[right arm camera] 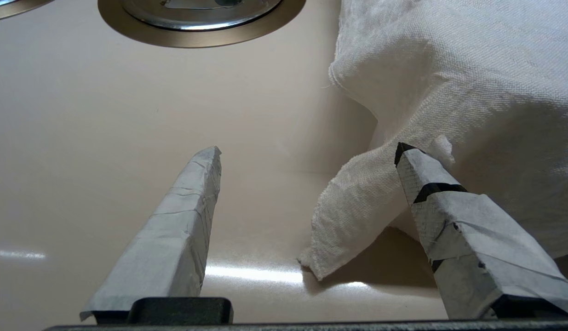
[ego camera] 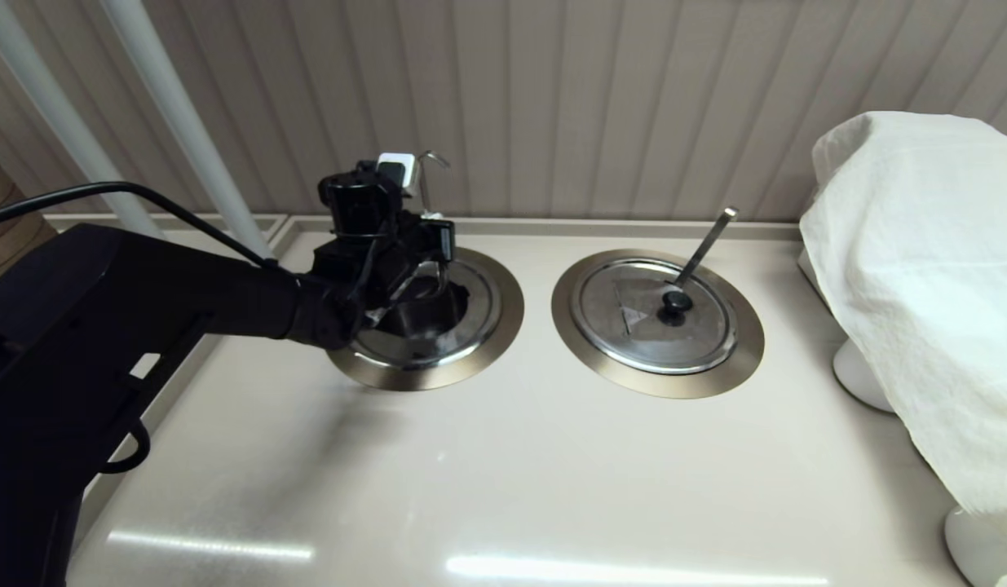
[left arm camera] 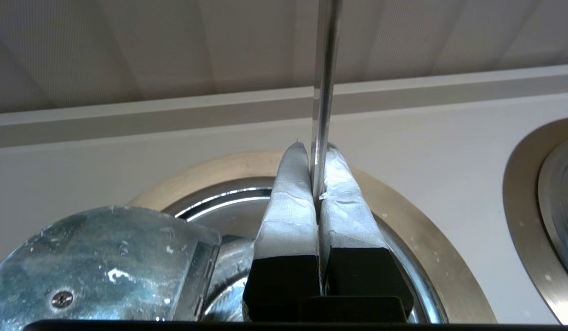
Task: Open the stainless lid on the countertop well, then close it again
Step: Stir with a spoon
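Note:
The stainless lid (ego camera: 474,306) is folded open on the left countertop well (ego camera: 507,322). In the left wrist view its raised half (left arm camera: 104,257) shows a dull underside with a hinge and a screw. Beside that half the bowl shows dark. My left gripper (ego camera: 434,253) hovers over the well, pointing at the back wall. It is shut (left arm camera: 315,149) and holds the lid's handle. The thin hook-tipped wire handle (ego camera: 427,183) rises right at its fingertips (left arm camera: 293,174), in line with the slit between them (left arm camera: 324,92). The well's brushed rim (left arm camera: 431,257) curves behind the fingers.
The second ringed well (ego camera: 744,359) to the right keeps its lid (ego camera: 633,314) shut, with a flat straight handle (ego camera: 707,240). A white cloth (ego camera: 919,269) covers something at the right edge. My right gripper (right arm camera: 309,151) hangs open low beside the cloth (right arm camera: 449,69). White poles (ego camera: 185,122) stand back left.

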`<state>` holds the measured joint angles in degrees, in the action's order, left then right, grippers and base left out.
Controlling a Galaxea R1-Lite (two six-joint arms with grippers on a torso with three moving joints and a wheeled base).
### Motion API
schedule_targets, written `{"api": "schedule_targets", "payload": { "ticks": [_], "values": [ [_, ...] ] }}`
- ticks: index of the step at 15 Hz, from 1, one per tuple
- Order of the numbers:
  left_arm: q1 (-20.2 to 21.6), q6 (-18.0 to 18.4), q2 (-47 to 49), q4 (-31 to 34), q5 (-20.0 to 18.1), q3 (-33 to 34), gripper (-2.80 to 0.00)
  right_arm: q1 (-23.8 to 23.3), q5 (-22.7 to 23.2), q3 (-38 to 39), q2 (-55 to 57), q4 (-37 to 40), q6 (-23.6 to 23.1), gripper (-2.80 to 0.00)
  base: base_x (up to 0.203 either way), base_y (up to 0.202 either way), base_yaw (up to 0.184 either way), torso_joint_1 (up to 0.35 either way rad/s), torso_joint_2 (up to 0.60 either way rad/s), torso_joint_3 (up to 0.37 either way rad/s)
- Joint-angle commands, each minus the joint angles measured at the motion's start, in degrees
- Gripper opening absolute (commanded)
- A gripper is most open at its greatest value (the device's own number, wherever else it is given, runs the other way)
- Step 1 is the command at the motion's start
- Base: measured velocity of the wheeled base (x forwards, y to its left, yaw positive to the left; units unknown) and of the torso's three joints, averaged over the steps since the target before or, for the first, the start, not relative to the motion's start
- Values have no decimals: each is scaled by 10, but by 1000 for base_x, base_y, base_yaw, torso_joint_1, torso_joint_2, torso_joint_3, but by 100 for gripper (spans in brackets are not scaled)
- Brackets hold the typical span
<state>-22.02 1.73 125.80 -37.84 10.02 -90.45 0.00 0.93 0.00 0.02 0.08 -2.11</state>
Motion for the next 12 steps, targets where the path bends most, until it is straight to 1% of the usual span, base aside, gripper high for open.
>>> {"api": "schedule_targets", "payload": {
  "ticks": [1, 2, 5, 7, 9, 11, 12],
  "values": [
    [-5, 3, -27, 22, 1, 13, -280, 0, 0, 0, 0, 0, 0, 0, 0, 0, 0, 0, 0, 0],
    [-6, 6, -35, 49, 1, 16, -280, 0, 0, 0, 0, 0, 0, 0, 0, 0, 0, 0, 0, 0],
    [-11, 3, -25, 53, -1, 10, -280, 0, 0, 0, 0, 0, 0, 0, 0, 0, 0, 0, 0, 0],
    [-19, 2, -8, 52, 3, -13, -280, 0, 0, 0, 0, 0, 0, 0, 0, 0, 0, 0, 0, 0],
    [-21, 1, 11, 50, 27, -38, -280, 0, 0, 0, 0, 0, 0, 0, 0, 0, 0, 0, 0, 0],
    [-16, 2, 22, 50, 36, -54, -280, 0, 0, 0, 0, 0, 0, 0, 0, 0, 0, 0, 0, 0],
    [-8, 3, 17, 51, 38, -51, -280, 0, 0, 0, 0, 0, 0, 0, 0, 0, 0, 0, 0, 0]
  ]
}}
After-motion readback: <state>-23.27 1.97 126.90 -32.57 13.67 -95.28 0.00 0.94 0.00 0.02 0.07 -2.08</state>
